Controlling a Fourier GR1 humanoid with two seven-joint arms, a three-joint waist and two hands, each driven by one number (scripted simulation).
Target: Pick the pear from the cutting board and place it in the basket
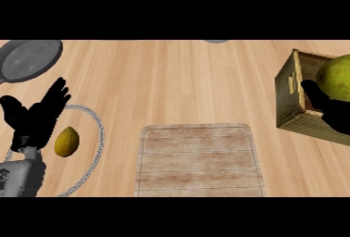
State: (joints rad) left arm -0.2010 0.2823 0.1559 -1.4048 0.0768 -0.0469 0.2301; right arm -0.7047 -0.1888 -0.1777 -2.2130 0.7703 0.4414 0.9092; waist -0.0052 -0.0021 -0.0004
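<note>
The yellow-green pear [336, 77] is at the right edge, held over the wooden basket [290, 95]. My right hand [327, 107] curls round the pear from below; much of that hand runs off the view's edge. The bare wooden cutting board [199, 159] lies in the lower middle with nothing on it. At the left edge my left hand [35, 115] rests open, fingers up, away from the pear and the basket.
A yellow lemon [66, 141] lies on a metal-rimmed plate [100, 139] by my left hand. A grey pan [27, 59] sits at the top left. A small grey object [216, 41] peeks in at the top edge.
</note>
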